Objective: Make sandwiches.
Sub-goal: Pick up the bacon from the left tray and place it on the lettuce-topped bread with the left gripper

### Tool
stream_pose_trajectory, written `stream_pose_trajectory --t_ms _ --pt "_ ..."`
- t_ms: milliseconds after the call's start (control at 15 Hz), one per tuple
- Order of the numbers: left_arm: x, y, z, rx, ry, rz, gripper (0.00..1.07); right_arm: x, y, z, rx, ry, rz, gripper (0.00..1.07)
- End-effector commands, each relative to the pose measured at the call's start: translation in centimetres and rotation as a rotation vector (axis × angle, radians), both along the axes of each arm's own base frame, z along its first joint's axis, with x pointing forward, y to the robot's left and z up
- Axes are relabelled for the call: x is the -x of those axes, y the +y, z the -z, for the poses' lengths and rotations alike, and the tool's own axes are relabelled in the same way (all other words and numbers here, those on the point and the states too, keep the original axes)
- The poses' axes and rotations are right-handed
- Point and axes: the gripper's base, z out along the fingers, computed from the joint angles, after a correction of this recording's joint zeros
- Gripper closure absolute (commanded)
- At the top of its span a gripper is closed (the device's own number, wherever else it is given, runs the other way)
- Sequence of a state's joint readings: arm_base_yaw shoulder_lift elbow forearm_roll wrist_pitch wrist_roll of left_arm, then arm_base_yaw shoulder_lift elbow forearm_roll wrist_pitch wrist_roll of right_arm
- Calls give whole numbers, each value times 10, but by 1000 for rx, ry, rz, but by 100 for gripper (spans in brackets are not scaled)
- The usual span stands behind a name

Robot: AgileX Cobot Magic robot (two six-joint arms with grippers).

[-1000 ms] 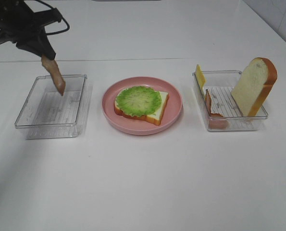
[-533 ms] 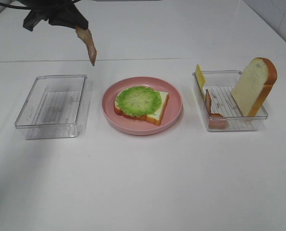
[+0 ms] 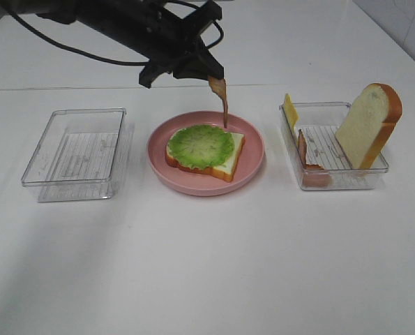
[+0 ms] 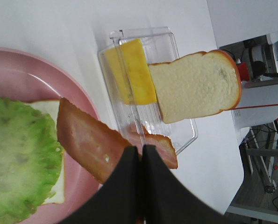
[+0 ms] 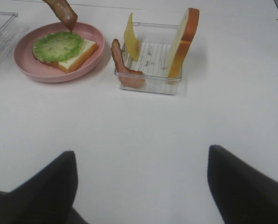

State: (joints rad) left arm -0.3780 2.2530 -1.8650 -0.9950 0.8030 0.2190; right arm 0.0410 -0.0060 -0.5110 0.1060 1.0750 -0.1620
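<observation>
The sandwich point(image 3: 221, 167) is half built: one bread slice point(image 3: 229, 165) lies flat on the pink plate point(image 3: 257, 150) in the middle of the surface point(image 3: 207, 265), with a round of lettuce point(image 3: 201, 145) covering most of it. Just above its far right corner hangs a bacon strip point(image 3: 222, 99), gripped at its top end by the left claw point(image 3: 208, 74), which is clenched on it. The strip's long axis runs nearly straight up and down, so laying it flat likely means dropping and tipping it toward the near left, where the lettuce lies. Whether its lower tip touches the bread cannot be told; the right wrist view suggests a gap. The left wrist view shows the fingers point(image 4: 129, 186) covering the held end. In the right tray point(image 3: 343, 181), cheese point(image 3: 290, 110), more bacon point(image 3: 303, 150) and a second slice point(image 3: 367, 125) lean upright. The right claw point(image 5: 141, 154) is spread wide and holds nothing. It hangs over the near surface, well apart from the plate and out of the high view.
</observation>
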Motion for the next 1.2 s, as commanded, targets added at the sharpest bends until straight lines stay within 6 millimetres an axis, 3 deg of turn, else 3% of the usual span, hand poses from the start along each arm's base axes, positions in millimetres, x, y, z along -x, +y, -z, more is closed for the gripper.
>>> stream_pose_trajectory --t_ms 67,267,933,1200 --pt "5 -19 14 20 14 18 107 1 0 0 -6 -17 10 34" --pt "5 -25 29 10 41 27 107 1 0 0 -6 -17 10 34" --pt "-9 12 37 -109 30 8 107 1 0 0 -6 -17 10 34" --pt "-9 23 45 -246 22 26 107 1 0 0 -6 -17 10 34"
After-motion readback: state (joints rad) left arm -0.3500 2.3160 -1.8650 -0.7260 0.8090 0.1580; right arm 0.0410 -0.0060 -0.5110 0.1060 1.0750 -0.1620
